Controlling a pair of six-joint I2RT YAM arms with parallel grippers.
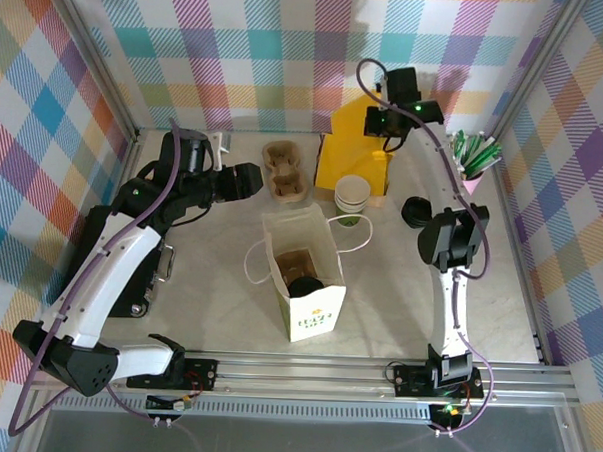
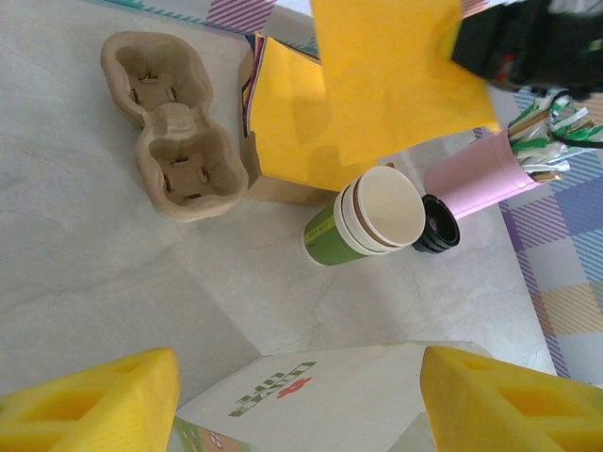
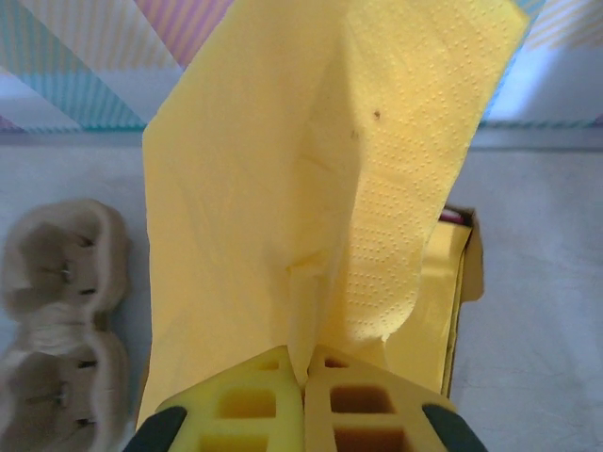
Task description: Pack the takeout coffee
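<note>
The white paper bag (image 1: 315, 313) stands open at the table's middle. Inside it a round black lid (image 1: 306, 285) sits beside a brown insert; this looks like the takeout coffee, its cup body hidden. My left gripper (image 1: 245, 180) hovers open to the bag's upper left; in the left wrist view its yellow fingers (image 2: 94, 400) flank the bag's side (image 2: 330, 395) without touching. My right gripper (image 1: 394, 120) is at the back, shut on a yellow napkin (image 3: 283, 188) pulled up above the napkin box (image 3: 464, 273). The napkin (image 1: 350, 143) hangs from the pinched pads (image 3: 254, 400).
Brown cup carriers (image 1: 286, 171) lie left of the napkin box (image 2: 283, 132). A stack of lidless cream-and-green cups (image 1: 352, 194) and black lids (image 1: 416, 211) sit behind the bag. A pink cup of sticks (image 1: 473, 161) stands at the back right. Frame rails edge the table.
</note>
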